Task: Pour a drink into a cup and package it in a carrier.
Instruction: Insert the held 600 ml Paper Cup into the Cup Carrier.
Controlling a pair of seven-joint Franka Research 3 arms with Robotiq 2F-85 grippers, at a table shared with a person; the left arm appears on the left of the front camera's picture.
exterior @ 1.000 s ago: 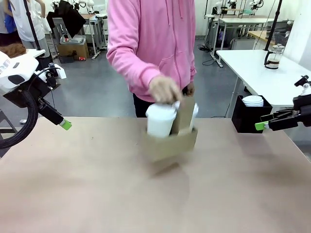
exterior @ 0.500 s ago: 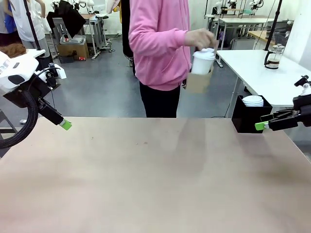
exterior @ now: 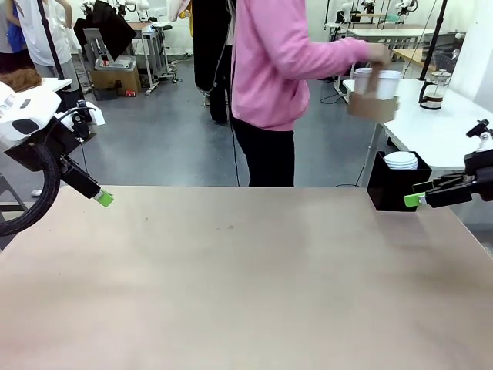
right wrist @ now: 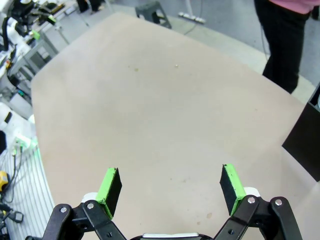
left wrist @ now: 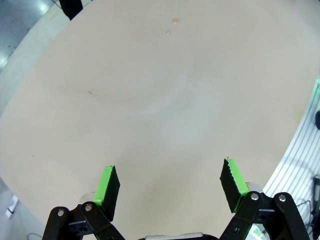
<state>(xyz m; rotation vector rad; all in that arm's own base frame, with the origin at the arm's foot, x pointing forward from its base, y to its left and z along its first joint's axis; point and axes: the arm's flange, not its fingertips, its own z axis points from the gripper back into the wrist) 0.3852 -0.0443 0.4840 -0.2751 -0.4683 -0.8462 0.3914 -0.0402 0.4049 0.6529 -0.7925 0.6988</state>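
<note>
Our left claw (left wrist: 169,185) is released, its 2 green pads (left wrist: 106,184) spread wide with nothing between them, looking down on bare tan desk (left wrist: 165,100). In the front view it sits at the desk's left edge (exterior: 102,198), off the surface. Our right claw (right wrist: 170,187) is released as well, jaws wide and empty over the same desk; in the front view it sits at the right edge (exterior: 414,200), just beside a black box (exterior: 387,185) holding a stack of white lids (exterior: 400,159).

Beyond the far edge of the desk we see a person in a pink top (exterior: 277,62), turned toward the picture's right. The person's hand (exterior: 377,52) holds the carrier (exterior: 372,106) up in the air by its top, well away from both claws. 2 white cups (exterior: 376,81) stand in the carrier's slots. It hangs over the near end of a white table (exterior: 431,123) behind our desk.

On that white table, farther right, stands the glass jug (exterior: 435,89) with the drink (exterior: 434,96) showing dark in its lower part. In the right wrist view, the person's dark trouser legs (right wrist: 282,45) stand past the desk's far edge.
</note>
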